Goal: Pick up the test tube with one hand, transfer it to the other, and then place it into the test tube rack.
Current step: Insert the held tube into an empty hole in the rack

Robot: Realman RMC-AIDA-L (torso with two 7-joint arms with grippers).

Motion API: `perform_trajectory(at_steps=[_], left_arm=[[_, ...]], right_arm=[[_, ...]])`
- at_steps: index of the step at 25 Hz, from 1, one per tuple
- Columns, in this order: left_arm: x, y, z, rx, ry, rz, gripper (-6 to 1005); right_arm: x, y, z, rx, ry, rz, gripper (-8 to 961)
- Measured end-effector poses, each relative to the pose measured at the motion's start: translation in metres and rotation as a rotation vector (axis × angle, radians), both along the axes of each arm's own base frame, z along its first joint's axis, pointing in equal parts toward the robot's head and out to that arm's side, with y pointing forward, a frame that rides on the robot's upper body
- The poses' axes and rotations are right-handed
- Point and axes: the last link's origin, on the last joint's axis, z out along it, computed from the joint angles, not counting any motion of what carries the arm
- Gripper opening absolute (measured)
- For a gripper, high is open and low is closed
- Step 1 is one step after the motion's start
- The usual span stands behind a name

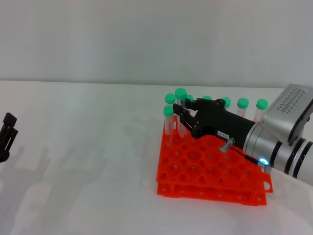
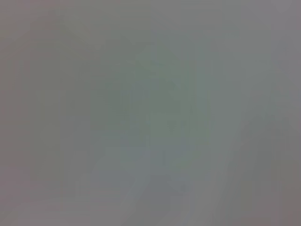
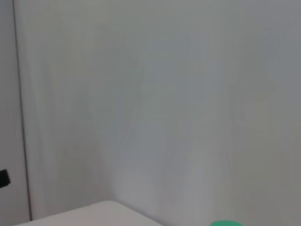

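Left pincer [image 1: 8, 133]: parked at the far left edge of the desk [image 1: 88, 171], well apart from the work. Only part of it shows in the head view, so whether its fingers are wide or narrow cannot be told. The left wrist view shows a blank surface.

Orange rack [image 1: 210, 171]: stands on the desk right of centre, two tiers, its grid of round holes mostly vacant toward the front. Green-capped tubes [image 1: 243, 104] stand along its far row, with one more at the left corner [image 1: 168, 111].

Test tube [image 1: 180, 94]: upright over the far left part of the rack, green cap above the fingertips, clear body running down between them toward the holes. Whether its foot has entered a hole cannot be told.

Right pincer [image 1: 182, 116]: reaches in from the right, low over the rack, fingers narrowed on the test tube just below its cap. The right wrist view shows only wall, a desk edge and a sliver of green cap [image 3: 226, 223].

Step in hand: judged to be the insertion, near the end of the task.

Procedure: keep the tube vertical and centred over a single vacant hole; lower straight down through both tiers; widen the fingers only once the tube is seated.

Caution: neighbouring tubes stand just beside the fingers; a sideways drift could knock them or jam the tube on the grid.
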Motion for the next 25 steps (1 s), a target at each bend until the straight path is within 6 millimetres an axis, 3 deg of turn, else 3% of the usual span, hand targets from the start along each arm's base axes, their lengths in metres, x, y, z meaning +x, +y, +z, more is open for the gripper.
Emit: perform_trajectory(at_steps=[25], left_arm=[[-0.0013, -0.0032, -0.0008, -0.006, 0.002, 0.003, 699]], right_arm=[[0.0033, -0.0051, -0.0082, 0.036, -0.002, -0.024, 205]])
